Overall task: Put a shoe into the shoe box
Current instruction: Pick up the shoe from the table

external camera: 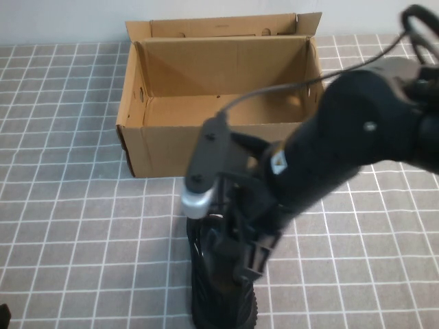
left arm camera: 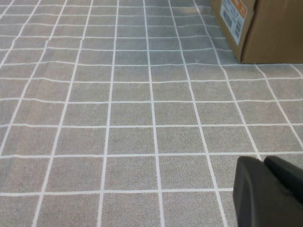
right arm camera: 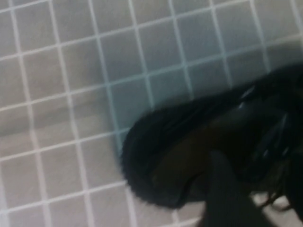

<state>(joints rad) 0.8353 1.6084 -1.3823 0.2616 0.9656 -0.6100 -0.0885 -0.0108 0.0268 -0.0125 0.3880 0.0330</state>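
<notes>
While the shoe box (external camera: pixel 219 110) stands open-topped and empty at twelve o'clock on the table (external camera: pixel 68 226), the shoe (external camera: pixel 219 295) lies at six o'clock, just in front of it. The right gripper (external camera: pixel 247 264) is down at the shoe's opening, one finger apparently inside; it is still opening, not gripping yet. The left gripper (left arm camera: pixel 270 189) is parked low at the table's near left, fingers together, holding nothing. The grasp is still to come; then comes lifting toward twelve o'clock, over the box's front wall.

Grey tiled surface (external camera: pixel 68 205), white grid lines; pale wall (external camera: pixel 62 14) behind.
</notes>
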